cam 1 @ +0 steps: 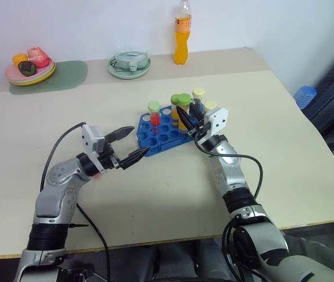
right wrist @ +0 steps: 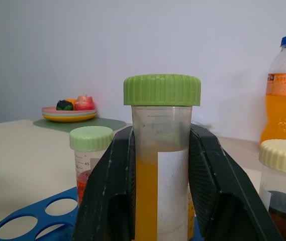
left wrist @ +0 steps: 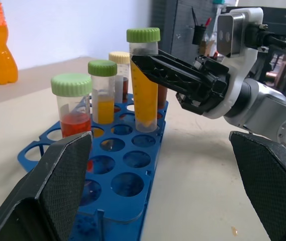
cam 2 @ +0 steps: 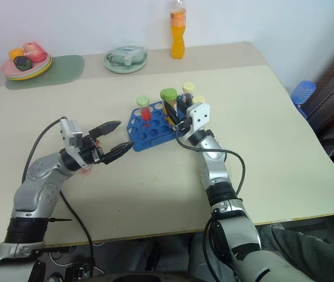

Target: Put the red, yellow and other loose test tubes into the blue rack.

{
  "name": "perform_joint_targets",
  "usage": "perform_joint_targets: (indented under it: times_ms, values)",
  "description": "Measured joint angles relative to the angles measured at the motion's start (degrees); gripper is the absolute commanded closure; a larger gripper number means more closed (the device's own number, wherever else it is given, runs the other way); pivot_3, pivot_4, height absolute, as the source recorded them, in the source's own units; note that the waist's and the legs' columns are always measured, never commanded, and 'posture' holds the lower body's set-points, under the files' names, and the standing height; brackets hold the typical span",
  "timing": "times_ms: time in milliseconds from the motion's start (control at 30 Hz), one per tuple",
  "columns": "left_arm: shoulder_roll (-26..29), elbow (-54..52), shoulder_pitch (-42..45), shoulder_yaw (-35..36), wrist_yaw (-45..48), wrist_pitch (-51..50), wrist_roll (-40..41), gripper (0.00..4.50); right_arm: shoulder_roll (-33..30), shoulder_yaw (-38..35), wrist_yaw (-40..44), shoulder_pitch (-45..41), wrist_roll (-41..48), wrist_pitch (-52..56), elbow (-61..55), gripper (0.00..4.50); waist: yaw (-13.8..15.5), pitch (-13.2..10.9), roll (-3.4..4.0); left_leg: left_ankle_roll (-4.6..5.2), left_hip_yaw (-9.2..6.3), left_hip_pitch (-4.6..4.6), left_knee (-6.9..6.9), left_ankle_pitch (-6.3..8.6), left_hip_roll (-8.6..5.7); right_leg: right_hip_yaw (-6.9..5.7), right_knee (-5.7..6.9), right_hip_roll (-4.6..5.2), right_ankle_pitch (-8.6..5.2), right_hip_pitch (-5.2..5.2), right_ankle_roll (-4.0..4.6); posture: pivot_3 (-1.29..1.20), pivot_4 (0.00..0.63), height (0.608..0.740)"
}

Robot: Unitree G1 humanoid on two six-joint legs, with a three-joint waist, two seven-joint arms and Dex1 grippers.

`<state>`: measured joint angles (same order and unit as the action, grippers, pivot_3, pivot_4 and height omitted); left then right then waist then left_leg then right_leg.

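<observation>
The blue rack lies mid-table with several capped test tubes upright in it. A red test tube with a green cap stands at its left. My right gripper is shut on a yellow test tube with a green cap. It holds the tube upright, its lower end at a hole on the rack's right side. Behind it stand a shorter yellow tube and a cream-capped brown tube. My left gripper is open beside the rack's near left edge, holding nothing.
An orange drink bottle stands at the table's back edge, beside a green bowl. A plate of toy food on a green mat sits at the back left. A blue-capped bottle is off the table's right side.
</observation>
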<state>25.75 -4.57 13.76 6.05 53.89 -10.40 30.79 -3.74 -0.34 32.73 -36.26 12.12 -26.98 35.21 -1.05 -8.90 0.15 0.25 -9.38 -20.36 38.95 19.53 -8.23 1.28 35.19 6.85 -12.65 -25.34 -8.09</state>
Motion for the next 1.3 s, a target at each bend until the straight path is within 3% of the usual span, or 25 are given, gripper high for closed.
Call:
perform_joint_targets:
  times_ms: [967,1200,1300]
  values:
    - [0.0,-0.1,-0.3,0.0,-0.3,-0.3,0.2,0.00,-1.2,-0.4,2.1,2.5,0.6,1.8,-0.1,3.68,0.2,0.0,0.01,0.00,-0.02,-0.04,-0.01,0.00,-0.01,0.00,-0.01,0.00,0.00,-0.02,0.00,0.00,0.150,0.740]
    - [0.0,-0.5,-0.8,0.0,-0.5,-0.4,0.2,0.00,-0.8,-0.9,3.5,2.5,1.4,1.2,0.1,0.20,-0.1,0.0,0.02,0.00,-0.01,-0.03,-0.03,0.00,0.00,0.00,0.00,-0.01,0.00,-0.04,0.00,0.00,0.150,0.740]
    - [0.0,-0.9,-1.1,0.0,-0.5,-0.4,0.3,0.00,-0.9,-0.8,2.8,2.5,0.3,0.5,0.3,0.09,-0.1,0.0,0.02,0.00,-0.01,-0.03,-0.02,0.00,0.00,0.00,0.00,0.00,0.00,-0.03,0.00,0.00,0.150,0.740]
